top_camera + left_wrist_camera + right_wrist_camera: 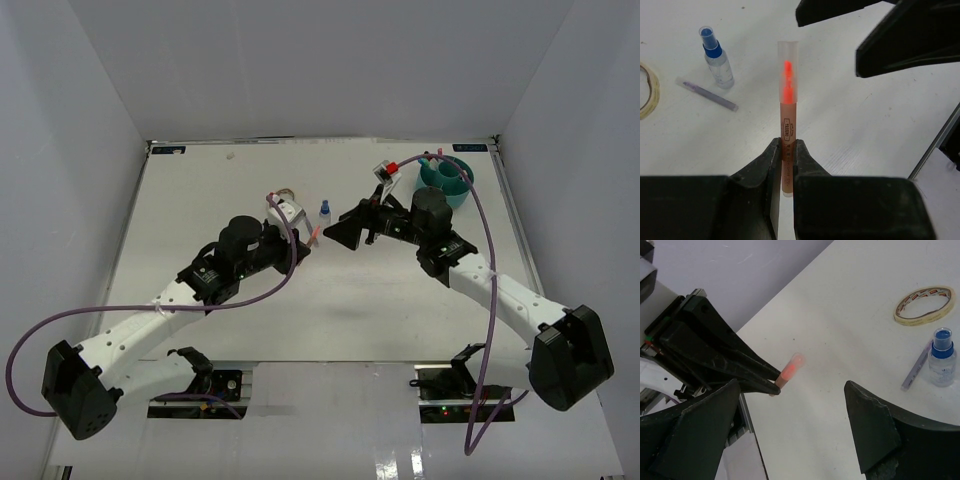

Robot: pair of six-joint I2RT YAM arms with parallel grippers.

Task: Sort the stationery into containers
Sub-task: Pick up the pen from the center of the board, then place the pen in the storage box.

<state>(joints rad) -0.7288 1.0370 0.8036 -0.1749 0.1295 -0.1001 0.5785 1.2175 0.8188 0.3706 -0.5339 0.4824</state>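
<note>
My left gripper (787, 146) is shut on the lower barrel of a thin pen (788, 95) with a clear cap over a red-orange tip, held above the table. In the top view this left gripper (306, 243) sits mid-table. My right gripper (336, 230) is open and faces the pen tip from the right. In the right wrist view the right gripper (790, 385) has wide-spread jaws, with the pen (790, 369) between them, untouched. A blue-capped clear bottle (717, 57), a thin purple pen (707, 93) and a tan loop (649, 90) lie on the table. The teal organiser (445, 182) stands at the back right.
The white camera housing with a red part on top of my right wrist is just left of the organiser. A purple cable (485, 235) runs along the right arm over the organiser. White walls close in the table on three sides.
</note>
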